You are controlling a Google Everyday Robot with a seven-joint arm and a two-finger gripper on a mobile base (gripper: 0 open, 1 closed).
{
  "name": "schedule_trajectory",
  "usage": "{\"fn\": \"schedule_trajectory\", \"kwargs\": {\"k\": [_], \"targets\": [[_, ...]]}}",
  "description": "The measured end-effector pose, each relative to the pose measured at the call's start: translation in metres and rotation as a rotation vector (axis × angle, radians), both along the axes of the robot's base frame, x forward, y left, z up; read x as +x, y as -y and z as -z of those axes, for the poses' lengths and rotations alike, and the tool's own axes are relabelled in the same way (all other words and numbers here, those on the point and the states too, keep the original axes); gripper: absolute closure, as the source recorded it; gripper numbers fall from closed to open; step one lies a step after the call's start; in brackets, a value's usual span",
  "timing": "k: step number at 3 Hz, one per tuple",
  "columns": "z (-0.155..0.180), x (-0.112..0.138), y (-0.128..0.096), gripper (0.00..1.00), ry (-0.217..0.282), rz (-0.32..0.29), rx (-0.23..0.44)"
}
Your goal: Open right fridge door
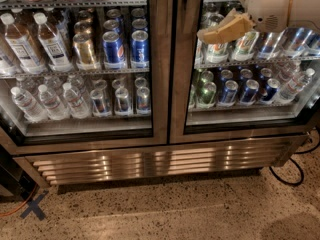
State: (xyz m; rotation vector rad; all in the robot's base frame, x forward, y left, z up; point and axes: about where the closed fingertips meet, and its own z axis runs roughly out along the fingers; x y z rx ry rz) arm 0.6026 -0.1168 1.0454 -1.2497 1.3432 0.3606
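The fridge (150,164) fills the view, with wire shelves of cans and bottles and a louvred steel grille at its base. The right fridge door (181,84) is a glass pane in a steel frame, and it stands shut against the centre. My gripper (222,30) is tan, on a white arm (280,4) coming in from the upper right. It is in front of the right door's glass, close to the door's left steel edge, at the height of the upper can shelf. The top of the door is out of view.
The matching left door (159,59) is shut, with water bottles behind it. A black cable (295,170) loops on the floor at the right. A blue tape cross (32,211) and an orange cable (10,211) lie on the speckled floor at the left.
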Motion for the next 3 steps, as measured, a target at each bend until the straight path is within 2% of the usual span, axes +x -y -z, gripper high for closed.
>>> {"fn": "schedule_trajectory", "kwargs": {"k": [1,3], "targets": [[-0.008,0.005,0.001,0.2,0.027,0.002,0.033],[-0.016,0.018,0.004,0.32,0.047,-0.003,0.064]]}}
